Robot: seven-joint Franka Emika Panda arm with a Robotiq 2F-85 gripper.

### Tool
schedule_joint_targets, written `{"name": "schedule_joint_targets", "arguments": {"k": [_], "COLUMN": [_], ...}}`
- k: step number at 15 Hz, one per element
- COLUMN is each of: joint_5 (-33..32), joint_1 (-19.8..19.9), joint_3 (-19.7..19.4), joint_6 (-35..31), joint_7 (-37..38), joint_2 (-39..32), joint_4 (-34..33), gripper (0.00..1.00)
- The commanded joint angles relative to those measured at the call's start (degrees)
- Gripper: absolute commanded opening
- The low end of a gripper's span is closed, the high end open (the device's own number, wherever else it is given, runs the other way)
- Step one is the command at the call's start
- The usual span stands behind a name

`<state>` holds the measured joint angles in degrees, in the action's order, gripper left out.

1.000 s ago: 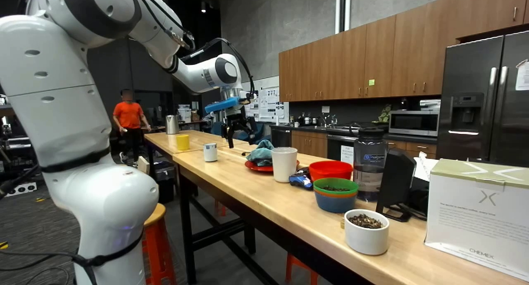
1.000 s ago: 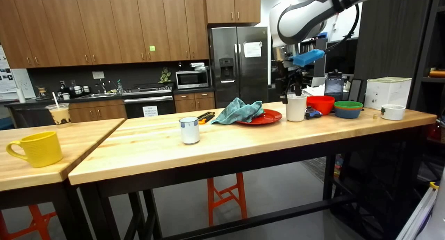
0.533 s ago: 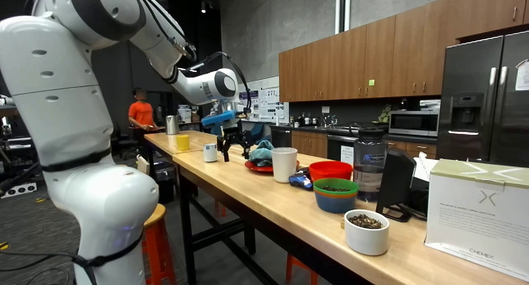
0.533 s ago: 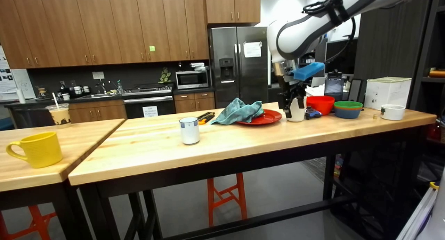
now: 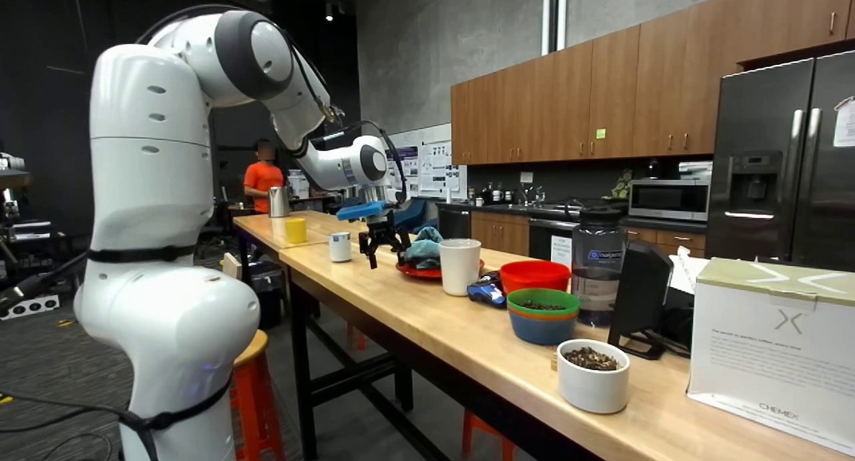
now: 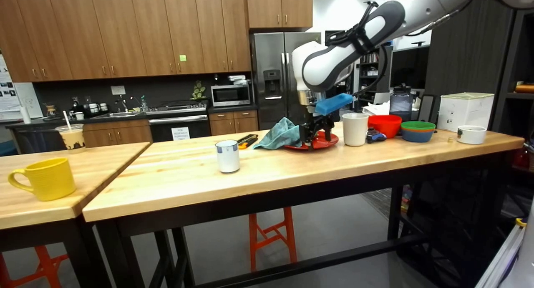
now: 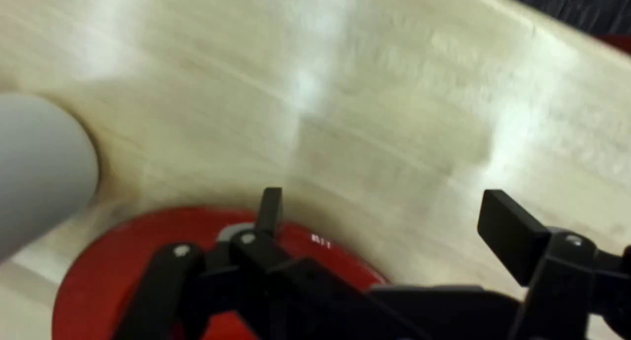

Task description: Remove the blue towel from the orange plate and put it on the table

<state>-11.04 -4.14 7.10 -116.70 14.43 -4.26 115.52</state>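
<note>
The blue-green towel (image 5: 423, 248) lies crumpled on a red plate (image 5: 427, 272) in an exterior view. In an exterior view the towel (image 6: 280, 134) covers one side of the plate (image 6: 320, 145) and hangs over its rim onto the wooden table (image 6: 187, 162). My gripper (image 5: 387, 258) is low, beside the towel and at the plate's near side. The gripper (image 6: 319, 142) overlaps the plate in an exterior view. In the wrist view the gripper (image 7: 384, 217) is open and empty, one finger over the plate (image 7: 103, 271), the other over bare table. The towel is out of the wrist view.
A tall white cup (image 6: 354, 130) stands beside the plate and shows in the wrist view (image 7: 39, 172). A white-and-blue mug (image 6: 227, 156) and an orange-black tool (image 6: 247, 141) are on the towel's side. A red bowl (image 6: 386, 126) and stacked bowls (image 6: 417, 132) stand beyond the cup.
My gripper has come down and moved from in front of the white cup across to the plate and towel. It stays open. The towel and plate have not moved.
</note>
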Motion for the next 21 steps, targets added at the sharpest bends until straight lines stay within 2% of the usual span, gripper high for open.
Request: {"name": "schedule_joint_targets", "arguments": {"k": [1,2,4,6,7,10,21], "joint_5": [-1.8,-1.8,-1.8,-1.2,-0.5,-0.5,-0.5], "joint_1": [-1.0,0.0,-1.1,-0.8,-1.1,-1.0,-1.2], "joint_3": [-1.6,-0.9,-2.9,-3.9,-3.7,-4.4,-4.3], "joint_6": [0.5,0.9,1.1,0.9,-0.3,-0.1,-0.1], "joint_7": [2.2,2.2,1.7,1.0,0.8,0.7,0.7], "joint_2": [-8.5,-10.0,-11.5,-12.0,-10.7,-11.4,-11.8], "joint_4": [-14.9,-18.5,-23.1,-25.2,-22.0,-24.0,-24.2], "gripper": [1.00,1.00,1.00,1.00,1.00,1.00,1.00]}}
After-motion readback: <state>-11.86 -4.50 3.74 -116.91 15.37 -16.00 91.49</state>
